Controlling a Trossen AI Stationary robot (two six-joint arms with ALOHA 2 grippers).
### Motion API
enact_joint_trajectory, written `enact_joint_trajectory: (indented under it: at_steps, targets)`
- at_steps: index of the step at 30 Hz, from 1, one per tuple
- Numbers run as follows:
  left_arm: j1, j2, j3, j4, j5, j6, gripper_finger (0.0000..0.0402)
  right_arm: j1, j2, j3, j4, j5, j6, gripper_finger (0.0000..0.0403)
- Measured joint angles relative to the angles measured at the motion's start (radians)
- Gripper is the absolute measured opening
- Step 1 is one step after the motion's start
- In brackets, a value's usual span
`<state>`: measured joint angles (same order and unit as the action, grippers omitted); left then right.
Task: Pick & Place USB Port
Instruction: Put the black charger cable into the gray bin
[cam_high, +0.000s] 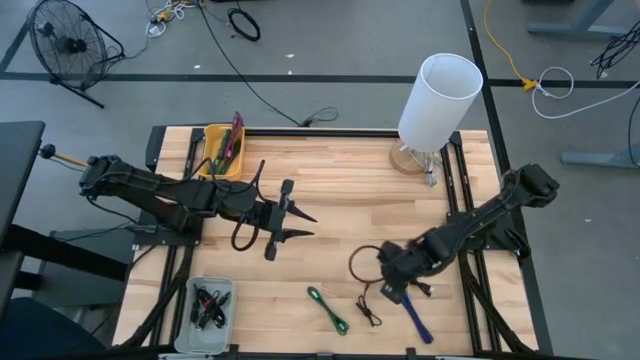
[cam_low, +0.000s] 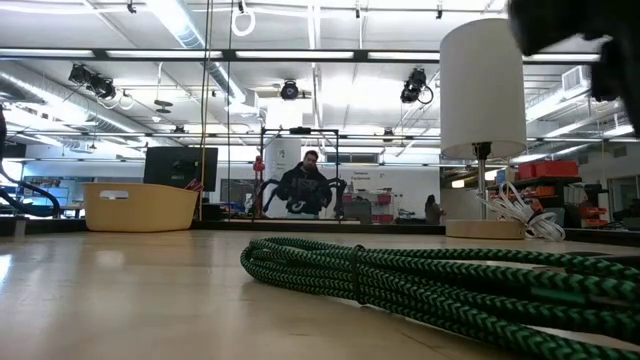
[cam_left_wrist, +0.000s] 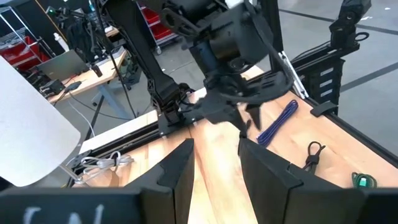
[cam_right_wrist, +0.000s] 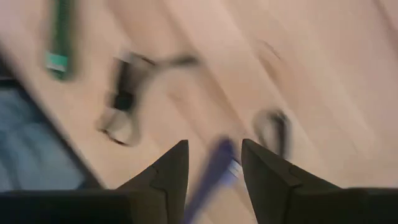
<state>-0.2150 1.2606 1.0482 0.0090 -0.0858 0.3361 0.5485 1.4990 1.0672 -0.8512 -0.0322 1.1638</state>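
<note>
**Wooden worktop, both tools apart and empty**

Wood worktop (cam_high: 340, 180) under me. At the left, my left tool (cam_high: 292, 222) hangs mid-worktop, fingers apart, holding nothing. Near the front edge lies the green cable (cam_high: 327, 308), then a small black cable (cam_high: 368, 310). Right of those, my right tool (cam_high: 398, 283) hovers with fingers apart over the blue USB cable (cam_high: 417, 318), not touching it.
</note>
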Motion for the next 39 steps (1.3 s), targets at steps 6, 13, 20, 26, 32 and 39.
enact_joint_trajectory:
  at_steps: [6, 13, 20, 26, 32, 39]
  targets:
    - [0.0, 0.0, 0.0, 0.001, 0.0, -0.003, 0.0135, 0.072, 0.009, -0.009, -0.193, -0.004, 0.19, 0.0149]
    - [0.0, 0.0, 0.0, 0.003, 0.0, -0.003, 0.0135, 0.124, 0.021, -0.143, -0.032, -0.011, 0.243, 0.0149]
    - [0.0, 0.0, 0.0, 0.003, 0.0, -0.004, 0.0135, 0.124, 0.021, -0.286, 0.066, -0.038, 0.252, 0.0149]
    - [0.0, 0.0, 0.0, 0.003, 0.0, -0.004, 0.0135, 0.123, 0.012, -0.394, 0.26, -0.056, 0.22, 0.0145]
    - [0.0, 0.0, 0.0, 0.002, 0.0, -0.008, 0.0135, 0.122, 0.014, -0.4, 0.233, -0.066, 0.161, 0.0035]
    - [0.0, 0.0, 0.0, 0.004, 0.0, -0.01, 0.0135, 0.09, 0.016, -0.255, 0.106, -0.074, 0.0, 0.001]
